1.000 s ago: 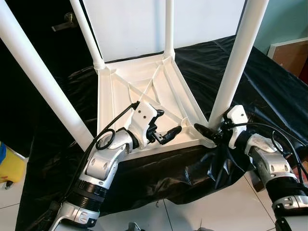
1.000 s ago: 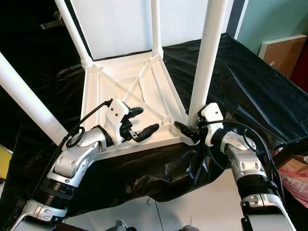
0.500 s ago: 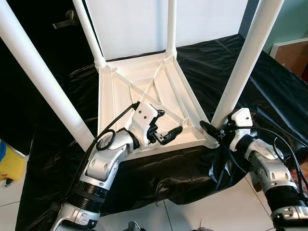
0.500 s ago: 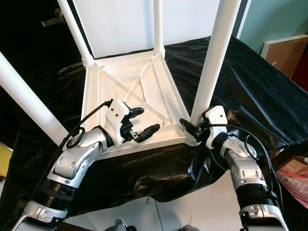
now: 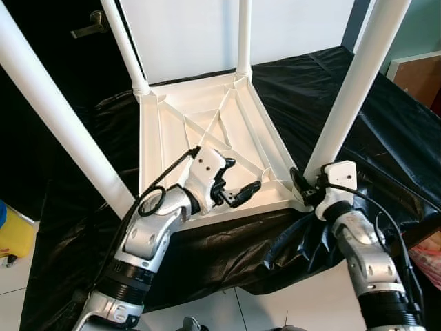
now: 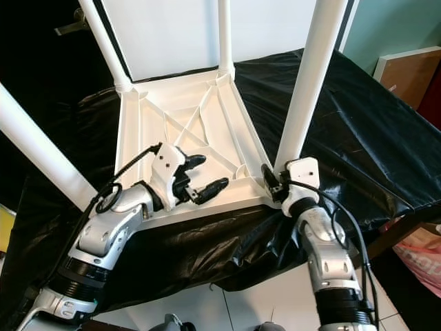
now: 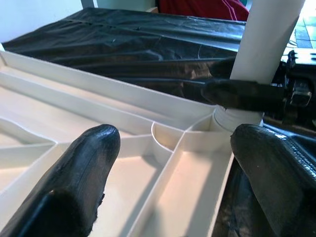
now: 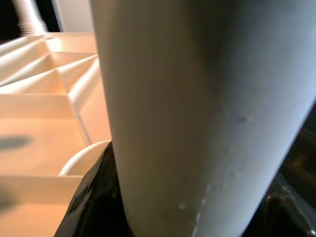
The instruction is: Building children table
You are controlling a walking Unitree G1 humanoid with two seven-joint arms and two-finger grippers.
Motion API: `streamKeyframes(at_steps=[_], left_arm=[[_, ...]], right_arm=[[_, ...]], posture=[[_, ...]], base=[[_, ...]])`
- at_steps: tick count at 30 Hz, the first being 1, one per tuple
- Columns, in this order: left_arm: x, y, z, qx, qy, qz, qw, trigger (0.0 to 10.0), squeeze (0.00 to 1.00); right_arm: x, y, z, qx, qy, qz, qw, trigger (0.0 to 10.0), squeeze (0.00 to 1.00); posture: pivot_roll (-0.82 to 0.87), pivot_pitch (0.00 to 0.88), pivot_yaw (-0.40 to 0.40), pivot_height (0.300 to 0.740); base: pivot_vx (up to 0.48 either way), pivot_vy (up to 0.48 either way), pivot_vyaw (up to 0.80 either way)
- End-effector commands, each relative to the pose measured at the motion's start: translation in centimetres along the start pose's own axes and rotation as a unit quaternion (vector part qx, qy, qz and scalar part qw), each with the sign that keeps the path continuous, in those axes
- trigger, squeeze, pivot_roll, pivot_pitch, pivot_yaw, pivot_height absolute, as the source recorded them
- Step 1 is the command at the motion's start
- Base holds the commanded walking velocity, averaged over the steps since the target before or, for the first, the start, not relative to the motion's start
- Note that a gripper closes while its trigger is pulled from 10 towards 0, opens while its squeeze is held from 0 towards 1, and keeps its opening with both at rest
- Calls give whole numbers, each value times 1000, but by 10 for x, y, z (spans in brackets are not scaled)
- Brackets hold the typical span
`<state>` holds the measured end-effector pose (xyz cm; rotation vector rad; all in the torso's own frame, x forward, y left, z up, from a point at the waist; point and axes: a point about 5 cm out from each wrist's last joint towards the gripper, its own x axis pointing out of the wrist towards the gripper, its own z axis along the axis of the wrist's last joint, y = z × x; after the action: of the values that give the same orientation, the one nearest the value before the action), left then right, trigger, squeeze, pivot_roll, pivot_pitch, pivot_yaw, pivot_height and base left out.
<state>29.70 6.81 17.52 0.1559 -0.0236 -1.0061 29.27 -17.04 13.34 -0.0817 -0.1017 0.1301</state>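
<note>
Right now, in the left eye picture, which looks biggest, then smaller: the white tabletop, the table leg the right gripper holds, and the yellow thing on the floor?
1. White tabletop, largest.
2. Table leg at the right gripper; nearness enlarges it.
3. Yellow thing, smallest, partly cut off.

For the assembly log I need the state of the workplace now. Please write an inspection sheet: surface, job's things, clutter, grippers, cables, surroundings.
Surface: crumpled black plastic sheet covers the support.
Job's things: white plastic table top lies upside down, ribs upward, four white round legs standing in its corners; near right leg upright.
Clutter: nothing seen on the sheet.
Grippers: left gripper open above the ribbed underside; right gripper closed around the base of the near right leg.
Cables: black cable loop on the left wrist; black cable along the right forearm.
Surroundings: white tiled floor, yellow object, brown board.
</note>
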Motion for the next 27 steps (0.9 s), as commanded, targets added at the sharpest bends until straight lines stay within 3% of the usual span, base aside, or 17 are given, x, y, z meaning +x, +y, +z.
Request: streamKeyframes(at_steps=[1, 4, 6, 11, 22, 23, 24, 27], left_arm=[[-1, 2, -5, -2, 14, 7, 1000, 10000, 0], [0, 2, -5, -3, 13, 7, 1000, 10000, 0], [1, 1, -5, -3, 12, 7, 1000, 10000, 0], [2, 1, -5, -6, 10, 9, 1000, 10000, 0], [-1, 0, -8, -7, 13, 11, 1000, 10000, 0], [-1, -1, -9, -7, 13, 11, 1000, 10000, 0], [-1, -1, -9, -7, 14, 11, 1000, 10000, 0], [-1, -1, -9, -7, 13, 11, 1000, 10000, 0]], right_arm=[[-6, -5, -12, 11, 35, -50, 998, 10000, 0], [-10, -3, -13, 22, 46, -142, 988, 10000, 0], [-12, 2, -13, 23, 47, -166, 985, 10000, 0], [-13, 9, -13, 31, 51, -181, 982, 10000, 0], [-11, 24, 1, 38, 14, -134, 990, 10000, 0], [-10, 24, 3, 39, 8, -126, 991, 10000, 627], [-10, 24, 6, 39, 1, -120, 992, 10000, 1000], [-10, 22, 9, 40, -11, -106, 993, 10000, 1000]], posture=[[-122, 77, 78, 740], [-126, 75, 72, 740], [-126, 75, 72, 740], [-125, 72, 69, 740], [-120, 67, 58, 740], [-121, 67, 58, 740], [-120, 64, 57, 740], [-122, 64, 57, 740]], base=[[0, 0, 0], [0, 0, 0], [0, 0, 0], [0, 0, 0], [0, 0, 0], [0, 0, 0], [0, 0, 0], [0, 0, 0]])
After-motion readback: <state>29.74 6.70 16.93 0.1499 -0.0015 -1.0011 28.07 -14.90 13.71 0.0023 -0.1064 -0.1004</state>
